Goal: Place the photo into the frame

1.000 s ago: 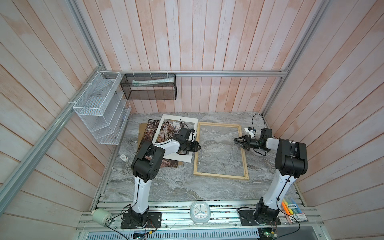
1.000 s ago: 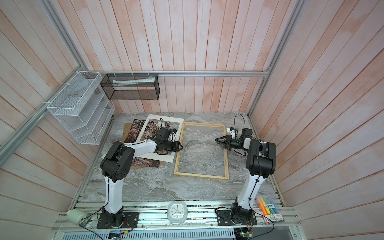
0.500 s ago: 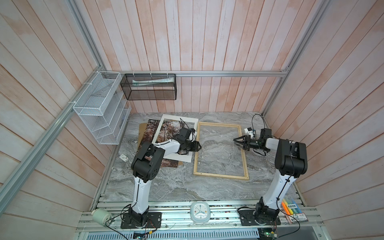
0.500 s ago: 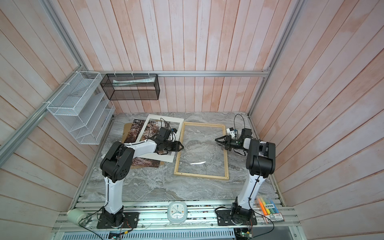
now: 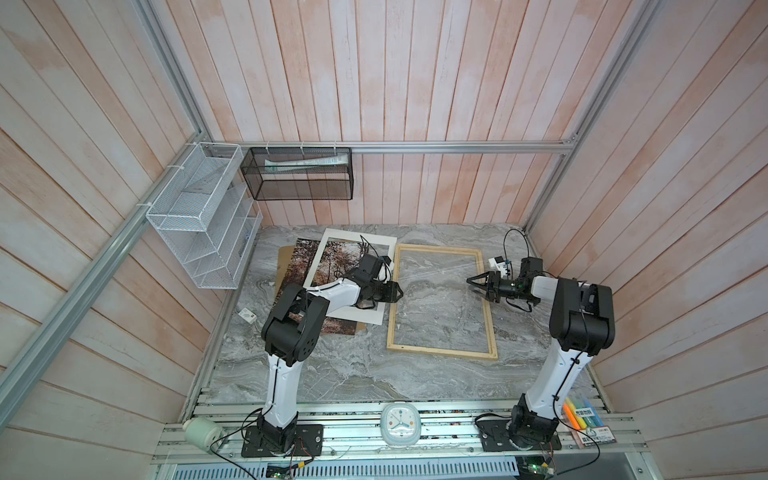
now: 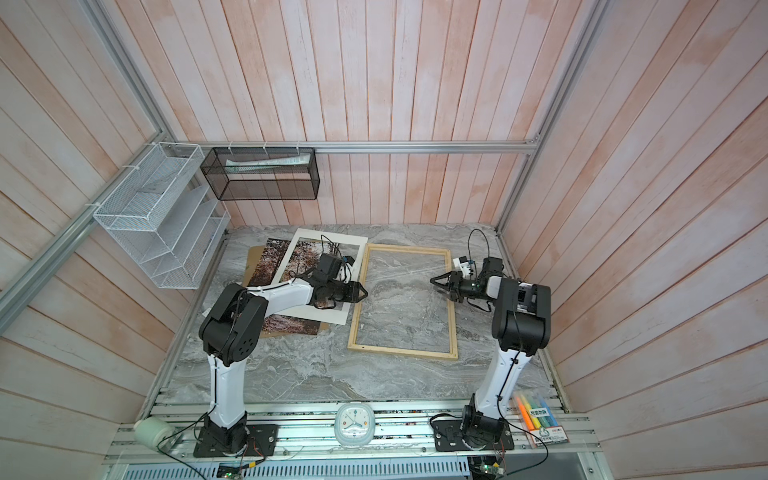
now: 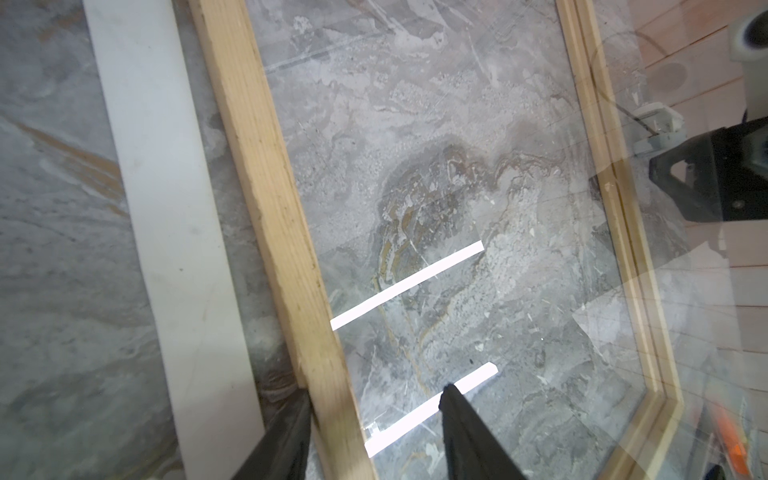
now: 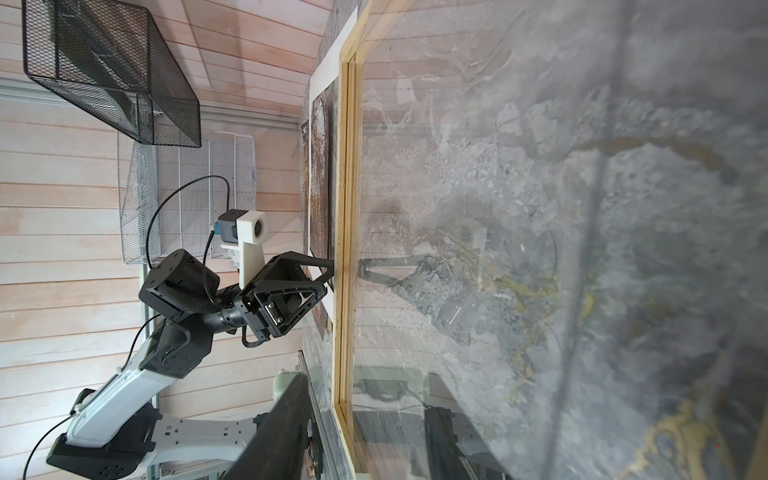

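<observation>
Here the parted left claw (image 7: 376, 395) straddles a pale, rough wooden strip of the frame (image 5: 440, 351); right claw (image 5: 473, 286) gapes above it.

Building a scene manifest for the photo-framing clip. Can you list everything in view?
frame: 1, pale wood, flat at mid-table
photo: 1, autumn browns, beside the frame, under the mat
white mat: 1, white, on the photo
backing board: 1, brown, under the photo
wire rack: 1, white, side wall
mesh basket: 1, black, back wall
clock: 1, white, front rail
highlighters: 1 pack, mixed colours, front corner
table: 1, grey marble
left gripper: black, open, astride the frame's mat-side strip
right gripper: black, open, over the frame's opposite side
</observation>
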`<state>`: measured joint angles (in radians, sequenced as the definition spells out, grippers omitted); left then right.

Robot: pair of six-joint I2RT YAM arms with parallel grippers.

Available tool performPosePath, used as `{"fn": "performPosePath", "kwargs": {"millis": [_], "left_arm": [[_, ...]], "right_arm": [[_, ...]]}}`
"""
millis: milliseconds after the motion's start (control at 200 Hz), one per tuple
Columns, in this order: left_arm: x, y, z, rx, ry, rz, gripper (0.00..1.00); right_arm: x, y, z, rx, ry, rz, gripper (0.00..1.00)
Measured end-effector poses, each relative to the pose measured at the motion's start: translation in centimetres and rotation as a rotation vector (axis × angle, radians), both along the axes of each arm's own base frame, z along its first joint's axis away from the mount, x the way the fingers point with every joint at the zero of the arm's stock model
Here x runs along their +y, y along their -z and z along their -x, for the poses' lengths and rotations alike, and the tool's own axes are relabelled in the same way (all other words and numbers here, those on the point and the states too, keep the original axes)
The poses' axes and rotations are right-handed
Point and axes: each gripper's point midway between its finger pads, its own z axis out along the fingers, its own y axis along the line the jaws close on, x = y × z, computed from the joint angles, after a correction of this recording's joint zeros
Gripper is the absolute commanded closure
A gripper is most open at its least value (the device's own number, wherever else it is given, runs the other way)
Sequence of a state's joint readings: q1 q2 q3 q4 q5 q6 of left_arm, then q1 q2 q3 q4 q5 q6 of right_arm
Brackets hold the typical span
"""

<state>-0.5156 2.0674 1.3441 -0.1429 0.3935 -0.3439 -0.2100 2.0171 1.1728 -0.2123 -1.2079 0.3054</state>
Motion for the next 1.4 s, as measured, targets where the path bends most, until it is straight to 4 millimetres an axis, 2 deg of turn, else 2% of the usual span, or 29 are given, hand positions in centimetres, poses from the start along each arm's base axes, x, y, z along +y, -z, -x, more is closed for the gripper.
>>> {"fn": "performPosePath", "kwargs": {"millis": [765, 1400], "left_arm": [[0.1, 0.2, 0.1, 0.0, -0.001, -0.011, 0.5], [0.2, 0.7, 0.7, 0.018, 0.003, -0.044, 0.51]], "right_arm": [[-1.2, 3.2, 0.3, 0.105, 0.05, 0.199, 0.52], [-2.1, 5.0, 0.5, 0.179, 0.052, 0.421, 0.51]]}}
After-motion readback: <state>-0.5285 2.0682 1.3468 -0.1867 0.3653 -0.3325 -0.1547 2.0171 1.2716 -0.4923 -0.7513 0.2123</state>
